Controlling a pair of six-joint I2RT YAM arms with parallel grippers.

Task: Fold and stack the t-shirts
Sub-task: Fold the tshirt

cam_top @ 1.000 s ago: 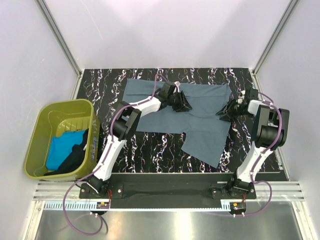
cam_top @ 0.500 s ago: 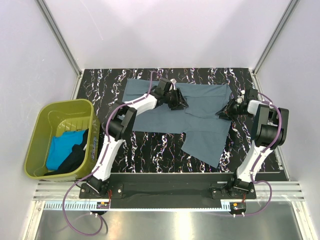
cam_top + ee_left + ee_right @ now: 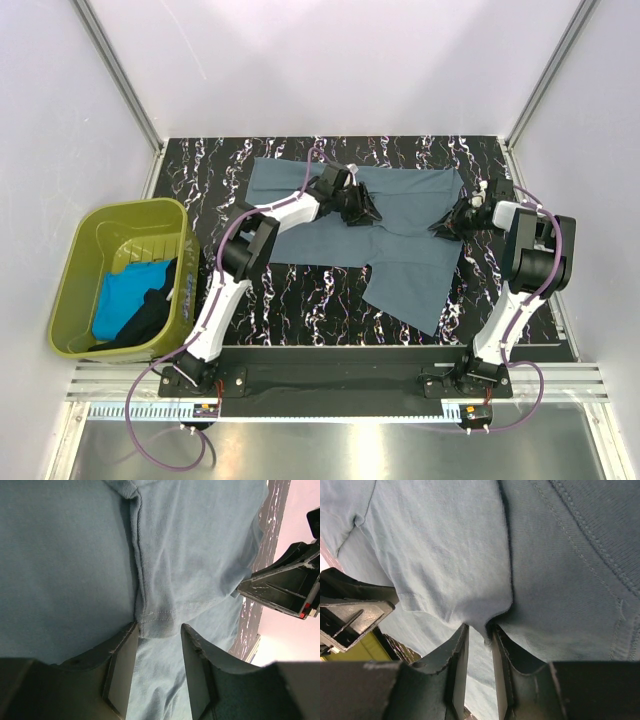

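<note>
The slate grey-blue t-shirt (image 3: pixel 410 260) lies spread on the black marbled table (image 3: pixel 300 295). My left gripper (image 3: pixel 366 211) sits over the shirt's middle, open. In the left wrist view its jaws (image 3: pixel 159 627) straddle a stitched hem fold of the shirt (image 3: pixel 200 540). My right gripper (image 3: pixel 441 226) is at the shirt's right edge. In the right wrist view its jaws (image 3: pixel 479 628) stand nearly together on a tuck of cloth (image 3: pixel 445 555). The turquoise t-shirt (image 3: pixel 120 295) and the black t-shirt (image 3: pixel 150 318) lie in the tub.
The olive-green tub (image 3: pixel 75 250) stands off the table's left side. White walls and metal posts close in the table at the back and sides. My right gripper shows in the left wrist view (image 3: pixel 285 585), and my left gripper in the right wrist view (image 3: pixel 350 612).
My left gripper shifted slightly back and then forward again over the shirt's middle. My right gripper edged a little left along the shirt's right edge. The shirt barely moved.
</note>
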